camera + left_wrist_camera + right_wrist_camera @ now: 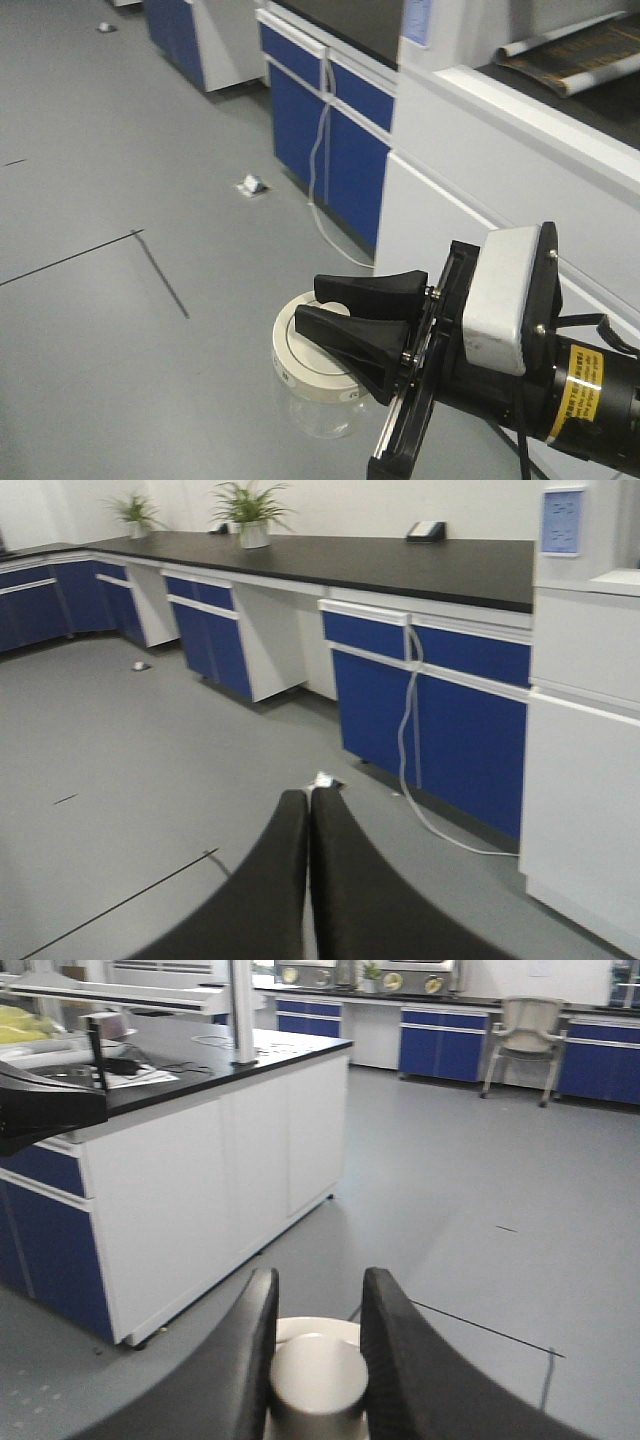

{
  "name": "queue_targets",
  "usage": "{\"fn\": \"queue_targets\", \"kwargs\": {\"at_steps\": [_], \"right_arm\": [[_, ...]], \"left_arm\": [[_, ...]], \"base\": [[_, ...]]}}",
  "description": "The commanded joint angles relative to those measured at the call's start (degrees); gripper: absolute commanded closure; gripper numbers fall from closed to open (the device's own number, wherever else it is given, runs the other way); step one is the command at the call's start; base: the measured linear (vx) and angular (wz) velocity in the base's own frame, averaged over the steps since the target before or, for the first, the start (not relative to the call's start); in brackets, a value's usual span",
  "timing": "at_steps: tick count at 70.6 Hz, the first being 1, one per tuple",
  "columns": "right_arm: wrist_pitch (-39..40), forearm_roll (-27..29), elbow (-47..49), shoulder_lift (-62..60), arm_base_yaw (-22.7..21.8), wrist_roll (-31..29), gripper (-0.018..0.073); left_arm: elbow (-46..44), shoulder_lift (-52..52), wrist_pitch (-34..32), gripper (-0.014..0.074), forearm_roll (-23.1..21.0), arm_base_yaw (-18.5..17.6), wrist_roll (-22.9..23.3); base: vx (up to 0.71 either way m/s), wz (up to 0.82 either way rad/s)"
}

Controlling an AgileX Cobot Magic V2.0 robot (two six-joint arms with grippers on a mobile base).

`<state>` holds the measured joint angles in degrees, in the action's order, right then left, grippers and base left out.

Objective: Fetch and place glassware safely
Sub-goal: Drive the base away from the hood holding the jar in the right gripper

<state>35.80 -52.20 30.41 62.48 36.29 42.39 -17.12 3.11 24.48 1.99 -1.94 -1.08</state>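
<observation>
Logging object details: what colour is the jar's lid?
The jar lid is cream-white, clearest in the exterior front-facing view.

There is one lidded glass jar (298, 372), near in the scene, and two grippers: the left gripper (308, 798) and the right gripper (309, 304). Two potted plants stand on the far counter, the left plant (135, 513) and the right plant (250, 510). The floor carries two small boxes, the near box (250, 185) and the far box (105, 27), and there is one chair (527, 1035) far right.
</observation>
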Motion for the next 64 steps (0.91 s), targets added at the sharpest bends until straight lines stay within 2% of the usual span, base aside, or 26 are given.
{"fn": "queue_targets", "kwargs": {"at_steps": [1,32,64], "right_arm": [[4.4,2.4,1.7,-0.9,0.0,-0.3,0.0560],[4.4,2.4,1.7,-0.9,0.0,-0.3,0.0560],[4.4,2.4,1.7,-0.9,0.0,-0.3,0.0560]], "left_arm": [[-1.4,0.6,-3.9,0.0603,-0.2,-0.1,0.2],[-1.4,0.6,-3.9,0.0603,-0.2,-0.1,0.2],[-1.4,0.6,-3.9,0.0603,-0.2,-0.1,0.2]], "base": [[-0.10,0.45],[-0.02,0.43],[0.16,0.44]]}}
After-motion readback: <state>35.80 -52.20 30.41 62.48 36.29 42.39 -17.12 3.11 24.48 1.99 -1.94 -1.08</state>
